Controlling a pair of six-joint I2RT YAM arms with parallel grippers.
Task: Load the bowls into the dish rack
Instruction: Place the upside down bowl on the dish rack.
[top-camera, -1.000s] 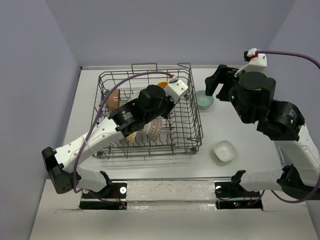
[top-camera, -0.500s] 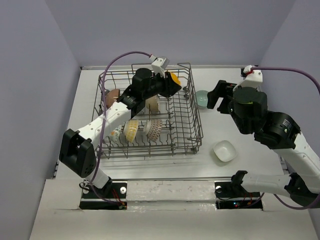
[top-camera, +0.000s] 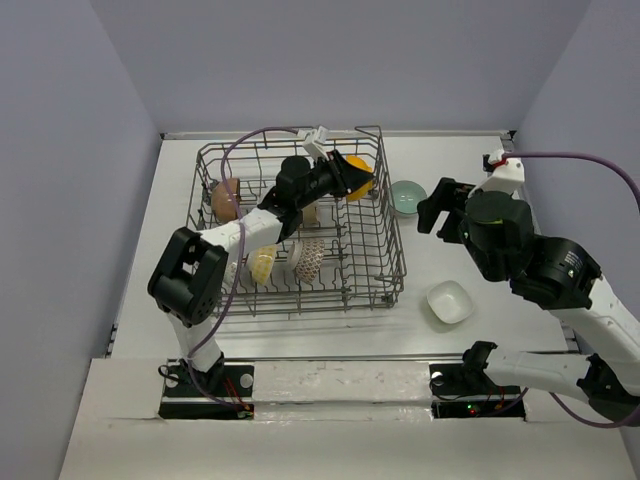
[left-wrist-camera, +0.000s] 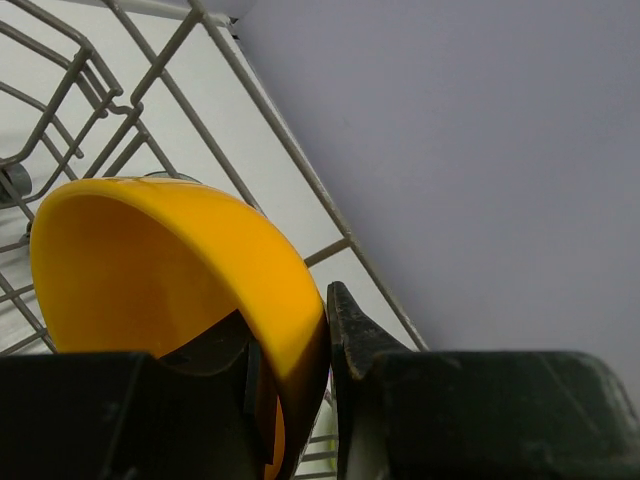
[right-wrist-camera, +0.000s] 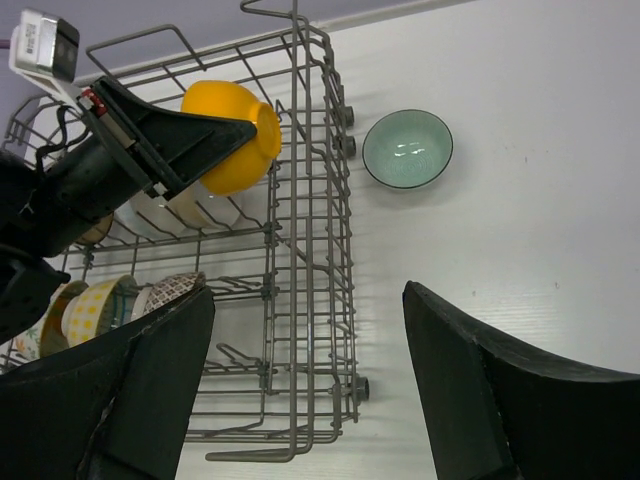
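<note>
Orange-yellow glazed ceramic: the orange-yellow bowl (top-camera: 358, 176) (left-wrist-camera: 170, 260) (right-wrist-camera: 235, 130) is clamped by its rim in the left gripper (top-camera: 345, 180) (left-wrist-camera: 300, 350), one finger inside the bowl and the other outside. It is held tilted at the far right corner of the dish rack (top-camera: 390, 240) (right-wrist-camera: 310, 200), level with the top wires.

Standing on edge among the tines are a brown bowl (top-camera: 225, 198), a white bowl (top-camera: 308, 210), a yellow patterned bowl (top-camera: 262, 265) (right-wrist-camera: 85, 305) and a speckled bowl (top-camera: 311, 257) (right-wrist-camera: 165, 290).

The right gripper (top-camera: 440, 205) (right-wrist-camera: 308, 292) hangs above the table (top-camera: 480, 260) just right of the rack, its jaws spread wide and holding nothing. The pale teal bowl (top-camera: 407, 197) (right-wrist-camera: 407, 149) sits upright on the table just beside the rack's right wall. The squarish white bowl (top-camera: 449, 301) lies nearer the arm bases, well apart from it.

Markings: a small white tag (right-wrist-camera: 42, 42) on the left wrist carries print too small to read.
</note>
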